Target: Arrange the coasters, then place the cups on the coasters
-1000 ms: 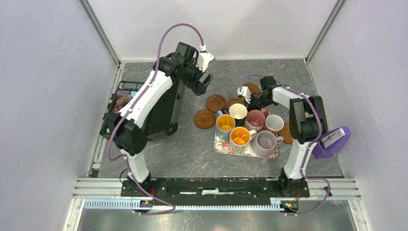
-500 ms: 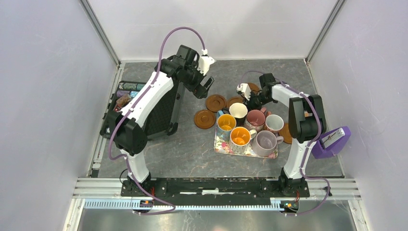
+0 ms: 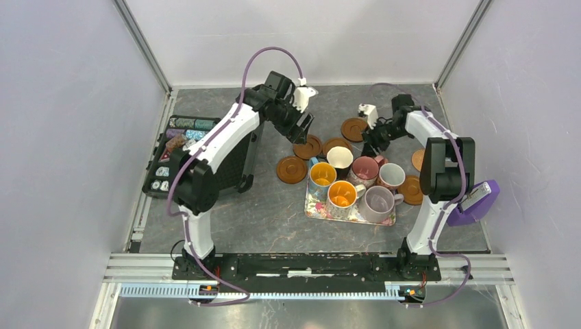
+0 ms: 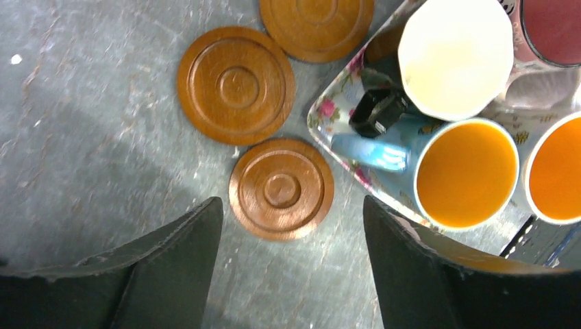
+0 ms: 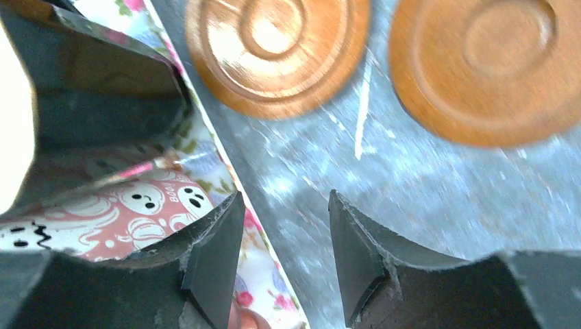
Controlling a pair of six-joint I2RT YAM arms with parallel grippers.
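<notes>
Six brown coasters lie on the table: two left of the tray, two behind it, two on its right. All the cups stand on the floral tray, among them a black cup, a blue cup, a pink cup and a lilac cup. My left gripper hangs open and empty above one coaster. My right gripper is open and empty over the tray's back edge, near two coasters.
A black case of poker chips sits at the left wall with its open black lid beside it. A purple device rests at the right wall. The blue cup's handle points toward the left gripper's coaster.
The right gripper has opened and pulled back to the right, away from the coasters behind the tray. The left arm has swung right and down over the left coasters.
</notes>
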